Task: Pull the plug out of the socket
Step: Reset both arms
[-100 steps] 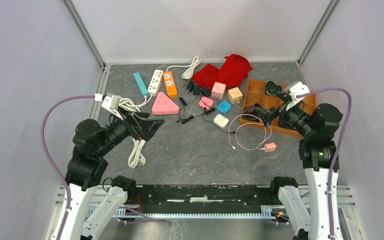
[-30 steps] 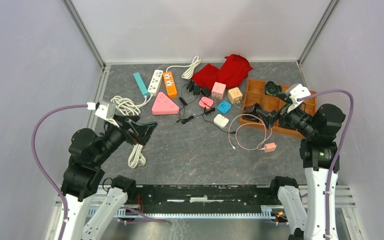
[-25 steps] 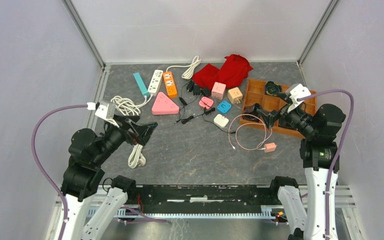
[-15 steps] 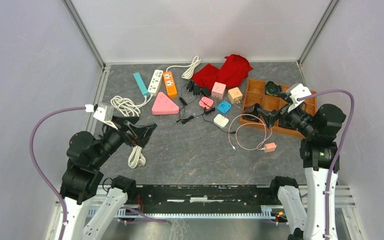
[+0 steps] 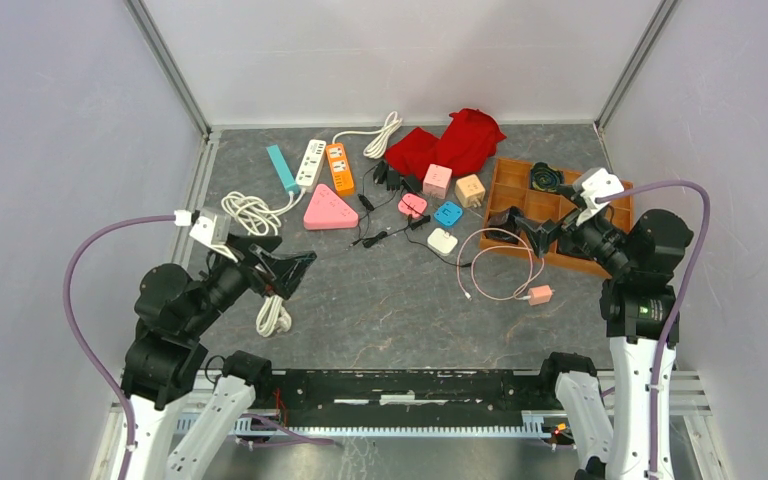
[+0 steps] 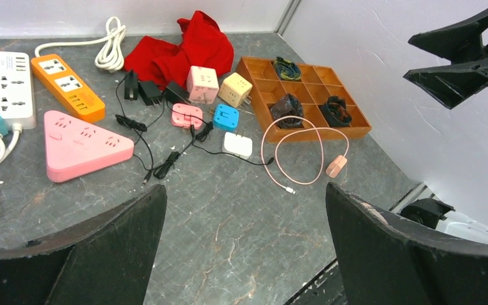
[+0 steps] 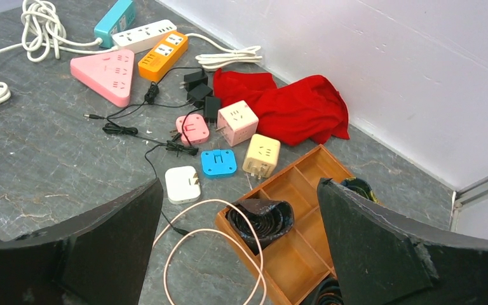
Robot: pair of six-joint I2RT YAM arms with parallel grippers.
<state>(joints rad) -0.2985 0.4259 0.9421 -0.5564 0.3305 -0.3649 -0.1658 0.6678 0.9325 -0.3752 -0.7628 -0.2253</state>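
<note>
Four power strips lie at the back left: a blue one (image 5: 282,168), a white one (image 5: 310,162), an orange one (image 5: 339,168) and a pink triangular one (image 5: 330,212). A small round pink socket (image 5: 412,205) lies mid-table with a black lead (image 5: 385,238) meeting its near edge; whether a plug sits in it I cannot tell. My left gripper (image 5: 295,266) hangs open over bare table, near and left of the pink triangle (image 6: 79,146). My right gripper (image 5: 516,222) hangs open over the wooden tray's left end. Nothing is between either pair of fingers.
A wooden compartment tray (image 5: 512,162) with coiled black cables stands at the right. A red cloth (image 5: 450,145) lies at the back. Pink, beige, blue and white cube adapters sit mid-table. A pink cable loop (image 5: 500,262) and white coiled cords (image 5: 272,315) lie nearer.
My left arm has drawn back a little toward the near edge, still open. The right arm has not moved.
</note>
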